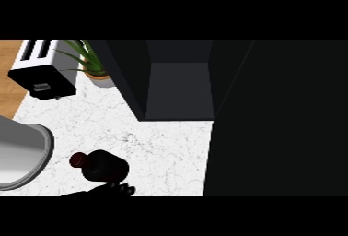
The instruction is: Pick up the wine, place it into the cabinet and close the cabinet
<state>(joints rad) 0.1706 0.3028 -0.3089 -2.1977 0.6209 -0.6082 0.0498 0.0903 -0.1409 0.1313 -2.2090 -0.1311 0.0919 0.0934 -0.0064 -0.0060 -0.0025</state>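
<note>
Head view: wine bottle (103,167) is seen on the counter (170,147), in front and to the left of the open cabinet (178,87). Left hand (108,190) is set right at its near side; open or closed can't be told. Right hand isn't seen. Pick-up is judged in hand; next the bottle must be gripped, then lifted toward the opening

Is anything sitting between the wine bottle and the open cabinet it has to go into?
Nothing visible does. Only bare counter lies between the wine bottle and the open cabinet; the toaster and plant stand off to the left.
</note>
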